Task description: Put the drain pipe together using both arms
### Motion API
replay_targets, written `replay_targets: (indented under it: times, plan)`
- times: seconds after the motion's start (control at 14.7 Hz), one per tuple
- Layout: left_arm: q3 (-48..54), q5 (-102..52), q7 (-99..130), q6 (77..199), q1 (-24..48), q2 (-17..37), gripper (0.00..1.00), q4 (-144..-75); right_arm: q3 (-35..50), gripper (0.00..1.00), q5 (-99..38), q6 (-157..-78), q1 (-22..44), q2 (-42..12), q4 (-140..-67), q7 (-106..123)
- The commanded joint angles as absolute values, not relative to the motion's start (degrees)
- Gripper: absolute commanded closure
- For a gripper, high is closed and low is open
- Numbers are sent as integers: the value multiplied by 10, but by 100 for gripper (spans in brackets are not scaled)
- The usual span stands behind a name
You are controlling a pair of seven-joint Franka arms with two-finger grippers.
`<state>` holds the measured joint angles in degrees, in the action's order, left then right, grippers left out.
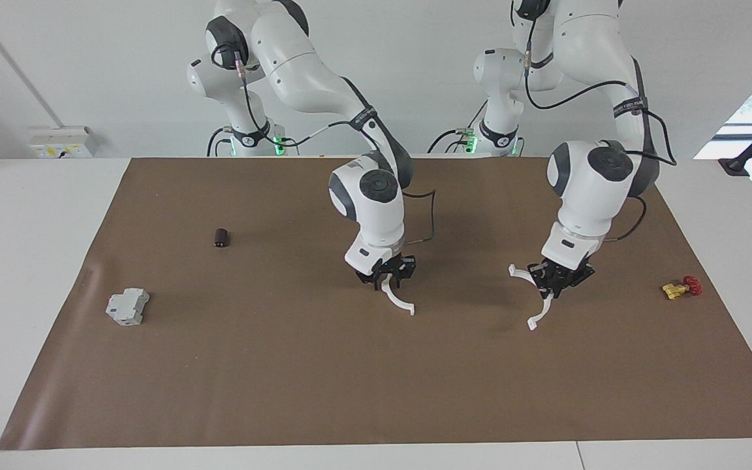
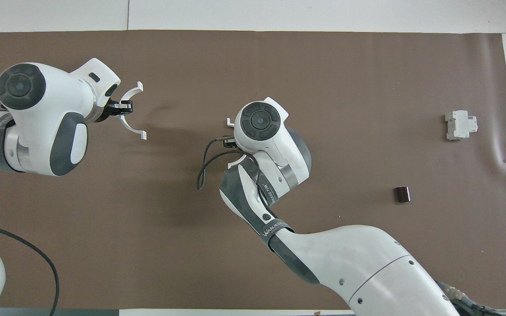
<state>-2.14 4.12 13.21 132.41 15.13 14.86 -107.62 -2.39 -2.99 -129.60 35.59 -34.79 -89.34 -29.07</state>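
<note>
Showing only in the facing view: yellow-and-red piece, left arm's end.

Matt brown paper mat; glossy white plastic arcs, arm shells.

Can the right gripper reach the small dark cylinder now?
Probably not yet: the right gripper is over the mat's middle with a white half-ring at its tips. Nothing lies between it and the dark cylinder.

Robotics lab: two white arms bolted at white table, brown mat, bare wall.
</note>
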Motion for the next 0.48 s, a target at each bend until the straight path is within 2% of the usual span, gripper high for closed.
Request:
replay_targets:
  times: [0.0, 0.14, 0.41]
  plan:
    - [-30, 71, 201, 1290, 207, 165, 100, -1049, -30, 0, -18, -1227, 320, -319, -857, -292]
    - [-30, 97, 283, 1289, 249, 196, 100, -1029, -30, 0, -8, -1167, 282, -283, -840, -279]
    - [-30, 132, 369, 1291, 304, 234, 100, -1019, -30, 0, -7, -1048, 186, -170, -839, -231]
